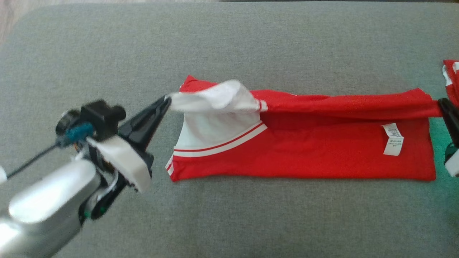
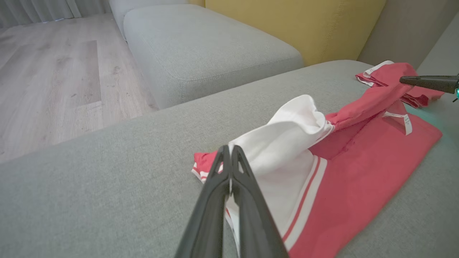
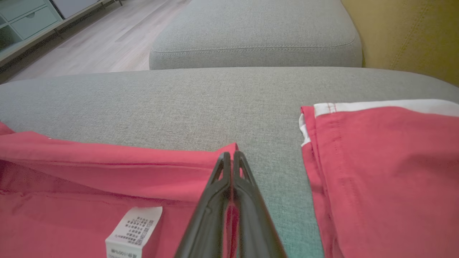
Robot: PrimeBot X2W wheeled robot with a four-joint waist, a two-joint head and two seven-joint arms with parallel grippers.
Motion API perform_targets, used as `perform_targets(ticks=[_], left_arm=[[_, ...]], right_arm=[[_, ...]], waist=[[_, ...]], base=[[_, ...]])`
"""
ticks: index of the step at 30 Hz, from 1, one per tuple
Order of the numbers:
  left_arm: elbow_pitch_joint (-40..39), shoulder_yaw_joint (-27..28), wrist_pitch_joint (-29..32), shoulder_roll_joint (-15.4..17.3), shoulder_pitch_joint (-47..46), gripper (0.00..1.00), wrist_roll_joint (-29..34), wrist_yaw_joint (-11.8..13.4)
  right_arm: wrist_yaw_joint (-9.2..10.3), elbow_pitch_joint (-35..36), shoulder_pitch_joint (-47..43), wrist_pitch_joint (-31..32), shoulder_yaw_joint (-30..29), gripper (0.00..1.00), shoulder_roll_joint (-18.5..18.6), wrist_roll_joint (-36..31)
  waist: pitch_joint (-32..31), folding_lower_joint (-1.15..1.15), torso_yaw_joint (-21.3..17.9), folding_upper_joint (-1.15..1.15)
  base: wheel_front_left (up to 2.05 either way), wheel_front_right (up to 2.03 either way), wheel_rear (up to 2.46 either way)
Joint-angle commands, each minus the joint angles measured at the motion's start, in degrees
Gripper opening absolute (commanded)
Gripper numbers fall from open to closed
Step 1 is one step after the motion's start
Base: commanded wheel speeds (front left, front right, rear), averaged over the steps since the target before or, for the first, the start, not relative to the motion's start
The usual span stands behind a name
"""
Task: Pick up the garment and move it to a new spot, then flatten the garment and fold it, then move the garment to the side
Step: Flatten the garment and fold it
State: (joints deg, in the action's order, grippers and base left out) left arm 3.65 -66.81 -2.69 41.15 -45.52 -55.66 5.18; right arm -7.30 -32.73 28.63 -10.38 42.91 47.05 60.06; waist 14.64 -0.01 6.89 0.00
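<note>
The work surface is a grey fabric cushion [image 1: 229, 43]. Beyond it are a second cushion [image 2: 200, 46] of the same grey, a yellow backrest [image 2: 287, 21] and a pale wood floor [image 2: 53, 71].

The garment [image 1: 322, 154], red with white striped trim, lies as a long strip running left to right across the middle of the cushion. Its lower layer lies flat on the cushion. Its far edge is raised and drawn into a taut ridge between the two grippers.

The left gripper [image 1: 166, 101] is at the left end of the strip. Its jaws are pressed together on the white panel [image 1: 215, 96], which is lifted clear of the layer beneath and bunched.

The right gripper [image 1: 441, 104] is at the right end. Its jaws are pressed together on the far right corner of the red fabric.

A white care label [image 1: 392, 139] lies on the flat red layer near the right end, just on the near side of the raised ridge.

A second red cloth [image 1: 452, 79] with white edging lies further right, apart from the garment, with bare cushion between them.
</note>
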Motion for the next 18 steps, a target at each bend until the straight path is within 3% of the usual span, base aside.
perform_targets(ticks=[1, 10, 11, 12, 13, 14, 15, 18], left_arm=[[-1.7, 2.5, -0.8, 3.0, -0.8, 0.00, -0.5, 0.8], [-6.5, 1.2, -3.1, 4.8, 6.0, 0.00, -0.9, 5.4], [-6.4, 1.0, -3.4, 4.5, 6.5, 0.00, -0.7, 5.7], [-6.2, 0.9, -3.8, 4.1, 6.9, 0.00, -0.7, 6.0], [-5.9, 1.0, -4.5, 3.6, 7.4, 0.17, -1.0, 6.1], [-5.5, 1.3, -5.3, 2.9, 8.0, 0.43, -1.6, 6.3], [-4.9, 1.4, -6.1, 2.3, 8.4, 1.00, -1.7, 6.4], [-2.2, 2.2, -9.6, -0.3, 10.8, 1.00, -1.5, 8.4]], right_arm=[[-0.19, 0.8, -1.7, -1.0, -0.7, 0.00, 2.3, -0.3], [-0.19, 1.8, -7.3, -2.6, -4.4, 0.00, -0.4, -2.0], [-0.19, 2.0, -7.8, -2.7, -4.9, 0.03, -0.6, -2.1], [-0.19, 2.1, -8.4, -2.7, -5.3, 0.29, -0.8, -2.4], [-0.19, 2.2, -8.9, -2.6, -5.7, 0.91, -1.0, -2.7], [-0.19, 1.9, -9.3, -2.7, -6.5, 1.00, -1.2, -3.1], [-0.19, 1.6, -9.8, -2.9, -7.4, 1.00, -1.5, -3.6], [-0.19, 1.7, -12.5, -3.7, -11.1, 1.00, -3.6, -5.2]], waist=[[-0.1, 0.01, -0.1, 0.00], [-0.1, 0.01, -0.5, 0.00], [-0.1, 0.01, -0.5, 0.00], [-0.1, 0.01, -0.5, 0.00], [-0.1, 0.01, -0.5, 0.00], [-0.2, 0.01, -0.5, 0.00], [-0.4, 0.01, -0.5, 0.00], [-1.9, 0.01, -0.9, 0.00]], base=[[0.00, 0.00, 0.00], [0.00, 0.00, 0.00], [0.00, 0.00, 0.00], [0.00, 0.00, 0.00], [0.00, 0.00, 0.00], [0.00, 0.00, 0.00], [0.00, 0.00, 0.00], [0.00, 0.00, 0.00]])
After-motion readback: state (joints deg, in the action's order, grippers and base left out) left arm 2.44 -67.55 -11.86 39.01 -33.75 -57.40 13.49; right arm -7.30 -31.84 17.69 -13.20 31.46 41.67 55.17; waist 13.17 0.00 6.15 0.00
